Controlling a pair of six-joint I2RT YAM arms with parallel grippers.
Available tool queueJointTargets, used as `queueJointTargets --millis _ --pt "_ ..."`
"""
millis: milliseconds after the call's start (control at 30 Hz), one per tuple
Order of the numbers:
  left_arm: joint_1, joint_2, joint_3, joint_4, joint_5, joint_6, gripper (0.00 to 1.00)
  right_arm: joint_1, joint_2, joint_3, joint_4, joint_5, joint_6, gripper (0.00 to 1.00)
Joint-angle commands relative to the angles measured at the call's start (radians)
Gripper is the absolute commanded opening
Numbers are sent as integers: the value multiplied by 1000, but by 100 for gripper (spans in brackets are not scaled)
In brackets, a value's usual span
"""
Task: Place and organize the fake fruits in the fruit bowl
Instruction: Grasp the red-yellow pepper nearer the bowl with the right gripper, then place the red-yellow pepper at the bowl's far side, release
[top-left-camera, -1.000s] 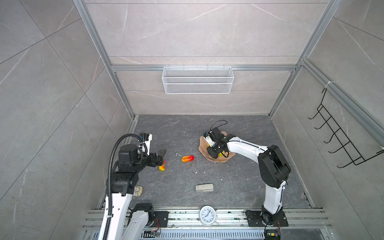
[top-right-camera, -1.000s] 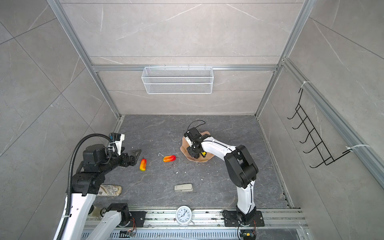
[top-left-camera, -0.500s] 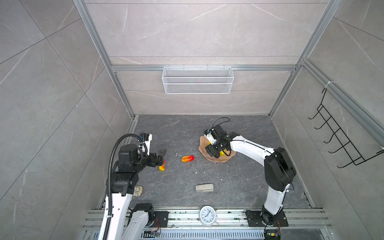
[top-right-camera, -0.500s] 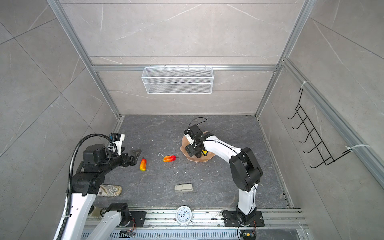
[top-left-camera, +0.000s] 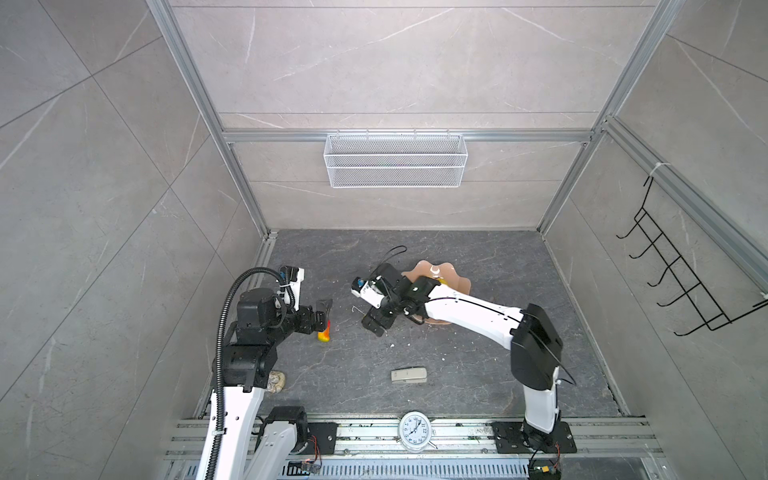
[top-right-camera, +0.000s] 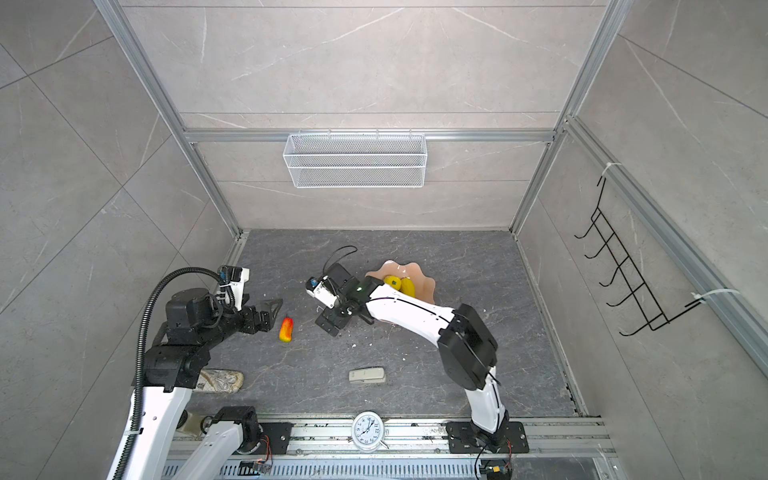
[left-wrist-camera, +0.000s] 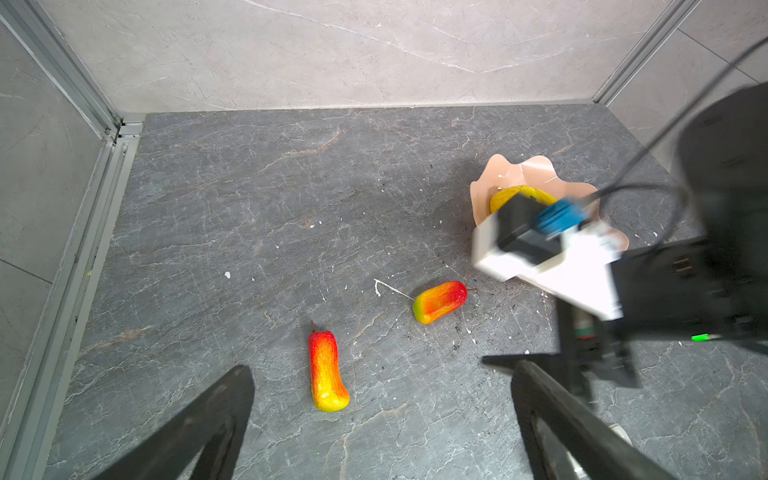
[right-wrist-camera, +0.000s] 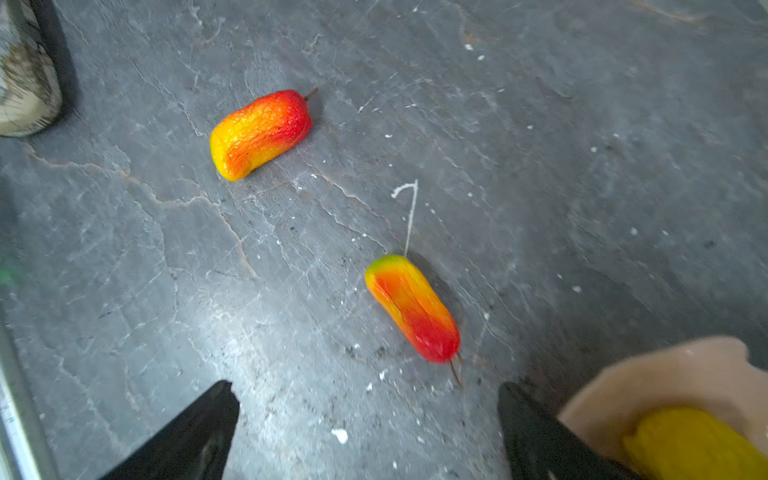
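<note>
**Figure: Open right jaws above a mango near the bowl**

We judge the step to be a pickup. On the desk, near the fruit bowl, the right jaws, wide open and empty, should straddle the nearer mango across its narrow width, close gently, and clear the wavy rim. The left jaws, equally open and empty, hover by the farther mango. The bowl holds 2 yellow fruits; we see no others.
</note>
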Motion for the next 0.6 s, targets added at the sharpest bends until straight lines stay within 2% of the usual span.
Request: queueJointTargets --millis 0,133,233,333,400,500,567 --pt "-5 -5 9 11 9 25 100 -14 101 75 -55 38 -58 100" --pt "-5 -6 10 11 9 26 100 -16 196 152 -68 58 -81 99" --pt "-6 -6 10 10 10 25 100 -21 253 200 -81 59 -84 91" --pt "-5 -8 9 10 9 26 100 -25 291 236 -103 67 -86 75" --pt "-5 -11 9 11 7 26 100 -25 303 246 -120 69 -84 58" --pt "-5 -12 9 12 11 25 100 -25 292 226 -120 74 -83 45" --pt "-5 -11 9 12 12 26 100 -25 275 209 -119 79 -82 33"
